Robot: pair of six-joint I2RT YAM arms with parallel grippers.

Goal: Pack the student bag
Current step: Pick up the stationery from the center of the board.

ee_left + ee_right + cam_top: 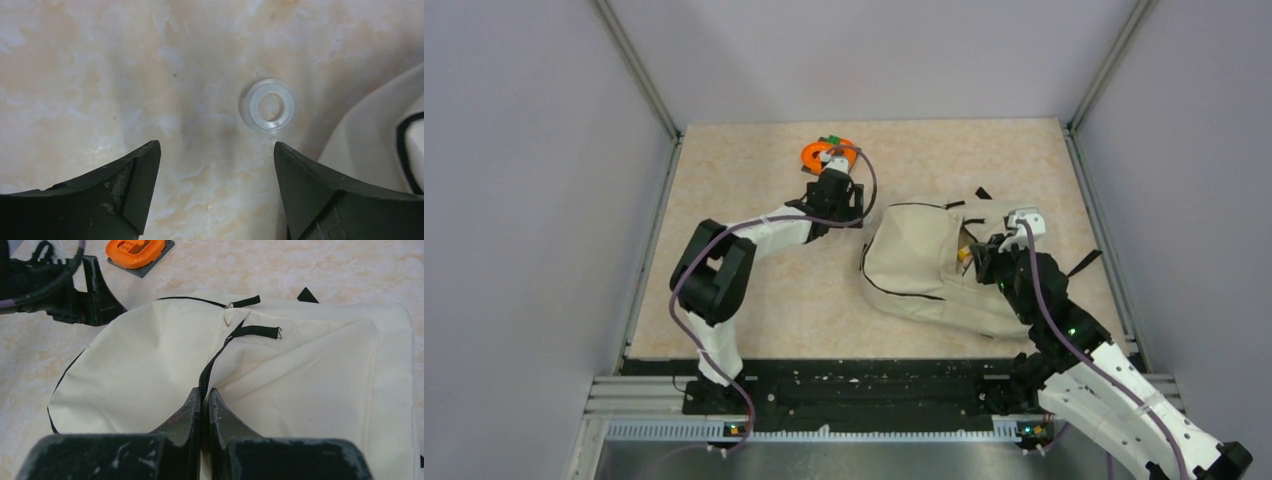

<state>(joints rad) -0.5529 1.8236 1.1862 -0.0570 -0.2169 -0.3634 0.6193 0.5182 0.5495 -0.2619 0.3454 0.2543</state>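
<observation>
My right pincer point(204, 392), clenched on the zip seam of the student bag point(919, 265), which lies flat toward the desk point(754, 320) right edge; my left pincer point(217, 147), released, above a clear ring point(267, 106) near the bag

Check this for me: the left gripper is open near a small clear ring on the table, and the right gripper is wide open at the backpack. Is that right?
Not quite. The right gripper is shut, not wide open, pinched on the zipper edge of the backpack, as the right wrist view shows. The rest holds: the left gripper is open near the clear ring on the table.
</observation>
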